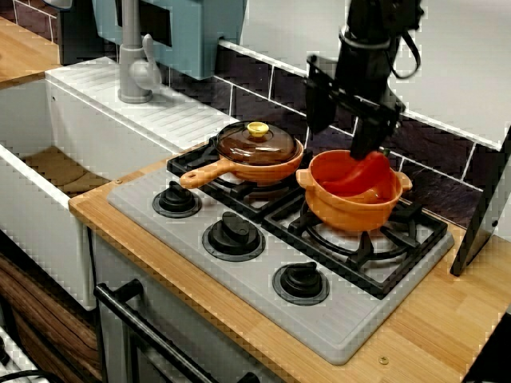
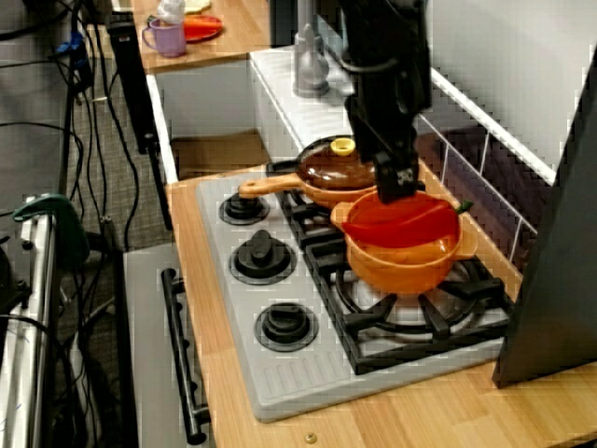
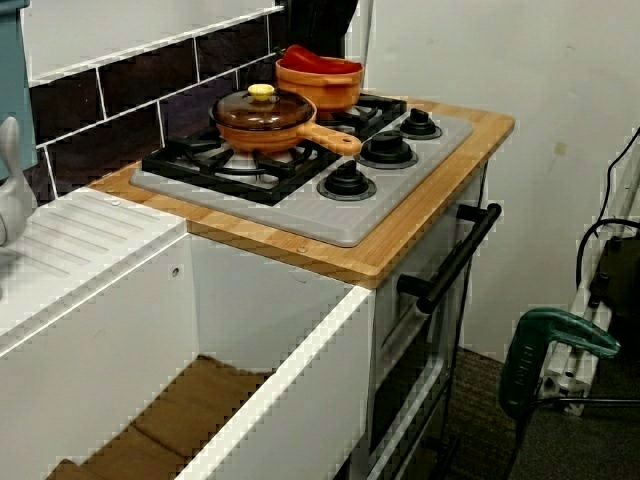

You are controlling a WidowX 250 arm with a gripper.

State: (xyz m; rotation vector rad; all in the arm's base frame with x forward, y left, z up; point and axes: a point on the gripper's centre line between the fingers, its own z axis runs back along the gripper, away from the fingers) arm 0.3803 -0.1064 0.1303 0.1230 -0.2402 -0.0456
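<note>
In the front view my black gripper (image 1: pixel 345 142) hangs over the back rim of an orange two-handled pot (image 1: pixel 351 214) on the stove's right rear burner. Its fingers stand apart, so it is open. A red pepper (image 1: pixel 351 179) lies tilted inside the pot, and its raised edge is right at the lower finger; I cannot tell if they touch. The side view shows the gripper (image 2: pixel 399 187) at the far edge of the red pepper (image 2: pixel 396 222) in the pot (image 2: pixel 401 269). In the view from the sink end, pot (image 3: pixel 320 90) and pepper (image 3: pixel 315 60) show, but the gripper is hidden.
An orange frying pan with a brown lid and yellow knob (image 1: pixel 257 144) sits on the left rear burner, its handle pointing forward-left. Three black knobs (image 1: pixel 233 233) line the stove front. A sink and grey tap (image 1: pixel 134 64) lie to the left and a dark panel (image 1: pixel 483 215) leans at right.
</note>
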